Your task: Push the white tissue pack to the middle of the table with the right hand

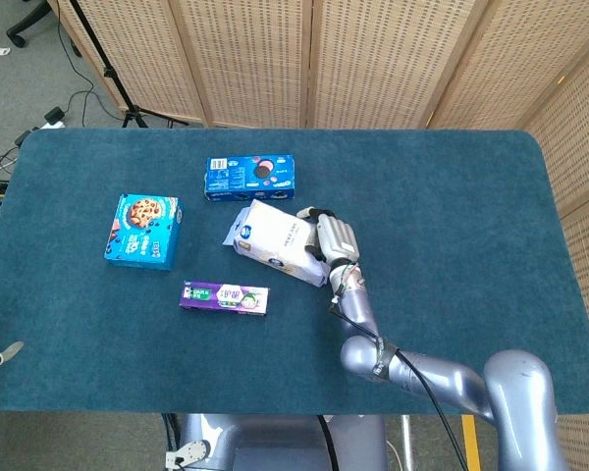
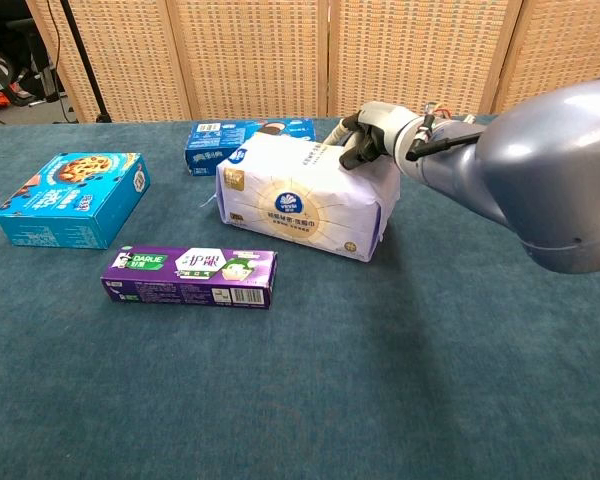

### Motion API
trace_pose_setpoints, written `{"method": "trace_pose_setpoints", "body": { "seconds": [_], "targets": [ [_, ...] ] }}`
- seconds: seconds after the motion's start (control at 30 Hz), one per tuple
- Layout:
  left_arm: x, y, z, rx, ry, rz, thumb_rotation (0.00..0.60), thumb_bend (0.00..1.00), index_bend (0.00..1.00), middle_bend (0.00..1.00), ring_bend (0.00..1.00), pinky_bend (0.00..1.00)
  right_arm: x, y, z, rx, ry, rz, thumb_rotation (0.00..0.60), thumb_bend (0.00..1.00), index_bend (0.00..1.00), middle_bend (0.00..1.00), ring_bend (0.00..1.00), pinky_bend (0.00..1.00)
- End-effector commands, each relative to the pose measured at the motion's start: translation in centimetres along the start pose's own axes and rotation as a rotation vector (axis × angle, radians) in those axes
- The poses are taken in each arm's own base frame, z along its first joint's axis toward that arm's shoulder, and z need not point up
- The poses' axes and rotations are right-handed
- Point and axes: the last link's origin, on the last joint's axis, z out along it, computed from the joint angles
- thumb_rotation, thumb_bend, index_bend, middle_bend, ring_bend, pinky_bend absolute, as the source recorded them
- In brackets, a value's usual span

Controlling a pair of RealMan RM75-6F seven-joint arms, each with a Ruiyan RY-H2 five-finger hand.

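The white tissue pack [image 1: 267, 240] [image 2: 302, 197] lies near the table's middle, tilted, just below the blue cookie box. My right hand [image 1: 331, 235] [image 2: 369, 134] presses against the pack's right end with its fingers curled in, holding nothing. The right forearm [image 2: 520, 170] fills the right side of the chest view. My left hand's fingertips show at the head view's left edge.
A long blue cookie box [image 1: 250, 177] [image 2: 242, 143] lies right behind the pack, close to it. A square blue cookie box [image 1: 143, 230] [image 2: 72, 198] sits at the left. A purple box [image 1: 225, 296] [image 2: 189, 276] lies in front of the pack. The table [image 1: 452, 196] is dark teal.
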Motion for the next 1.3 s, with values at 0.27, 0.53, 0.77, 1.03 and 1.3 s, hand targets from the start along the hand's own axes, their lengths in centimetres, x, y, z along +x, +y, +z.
{"method": "trace_pose_setpoints", "body": {
  "seconds": [0.27,0.53,0.77,1.03,1.3],
  "targets": [
    [0.0,0.0,0.2,0.005,-0.003,-0.001,0.600,0.00,0.00,0.00,0.00,0.00,-2.0,-2.1,0.0,-0.005,-0.048,0.056,0.600,1.00,0.26,0.25,0.16,0.28],
    [0.1,-0.1,0.2,0.010,-0.001,-0.010,0.600,0.00,0.00,0.00,0.00,0.00,-2.9,-3.6,0.2,0.008,-0.048,0.065,0.600,1.00,0.26,0.25,0.16,0.28],
    [0.3,-0.3,0.3,0.013,0.003,-0.016,0.600,0.00,0.00,0.00,0.00,0.00,-1.9,-4.9,0.1,0.057,-0.013,0.072,0.600,1.00,0.26,0.23,0.16,0.28],
    [0.0,-0.1,0.3,0.005,-0.005,-0.005,0.600,0.00,0.00,0.00,0.00,0.00,5.1,-4.7,-2.0,0.192,0.106,0.057,0.600,1.00,0.26,0.22,0.15,0.28],
    [-0.2,0.4,-0.1,-0.017,-0.002,0.011,0.600,0.00,0.00,0.00,0.00,0.00,12.1,-0.1,-4.8,0.256,0.160,-0.081,0.600,0.85,0.22,0.15,0.10,0.28]
  ]
}}
